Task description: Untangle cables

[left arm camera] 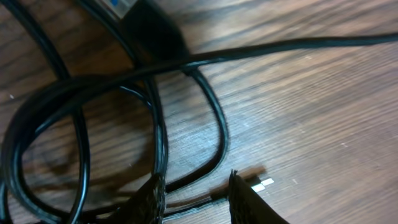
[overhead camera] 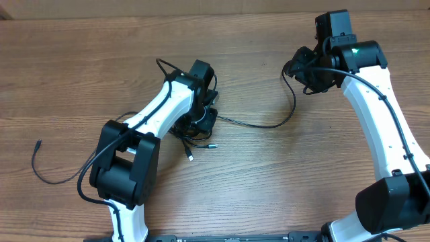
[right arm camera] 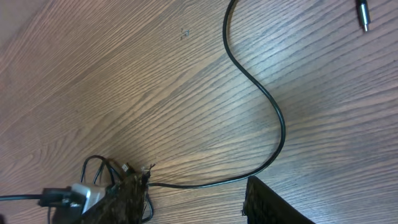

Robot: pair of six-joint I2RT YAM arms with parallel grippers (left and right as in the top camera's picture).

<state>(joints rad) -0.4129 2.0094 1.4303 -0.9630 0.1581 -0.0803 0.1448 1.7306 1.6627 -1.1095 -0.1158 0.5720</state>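
Observation:
A tangle of thin black cables [overhead camera: 195, 131] lies at the table's middle under my left gripper [overhead camera: 203, 115]. In the left wrist view the loops [left arm camera: 81, 124] cross each other, and a silver-tipped plug [left arm camera: 261, 183] lies by the right finger. My left gripper [left arm camera: 196, 202] is open, low over the tangle, with one strand between its fingers. One long cable [overhead camera: 285, 114] runs from the tangle to the right and curves up toward my right gripper [overhead camera: 297, 68]. In the right wrist view my right gripper [right arm camera: 199, 199] is open above this cable [right arm camera: 280, 124].
A cable [overhead camera: 47, 178] runs from the tangle to the far left, with its plug [overhead camera: 38, 142] pointing up. Two plug ends [overhead camera: 190, 156] stick out below the tangle. A lone plug [right arm camera: 362, 14] shows at the top right of the right wrist view. The table is bare wood.

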